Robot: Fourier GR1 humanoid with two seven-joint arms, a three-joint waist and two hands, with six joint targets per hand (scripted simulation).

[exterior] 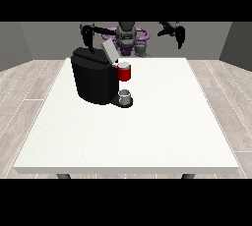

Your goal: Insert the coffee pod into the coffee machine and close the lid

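A black coffee machine (93, 81) stands on the white table (147, 131) at the back left. Its grey lid (109, 51) is tilted up. At its front is a red holder (124, 73) with a light round top, and I cannot tell whether a pod lies in it. A small grey cup (125, 97) sits on the machine's base below. The hand at the view's left (89, 37) hangs above the machine's rear, apart from the lid. The hand at the view's right (177, 33) is raised behind the table's far edge, holding nothing.
The robot's torso (128, 38) stands behind the table's far edge. Wooden floor surrounds the table. Bare white tabletop stretches in front of and to the right of the machine.
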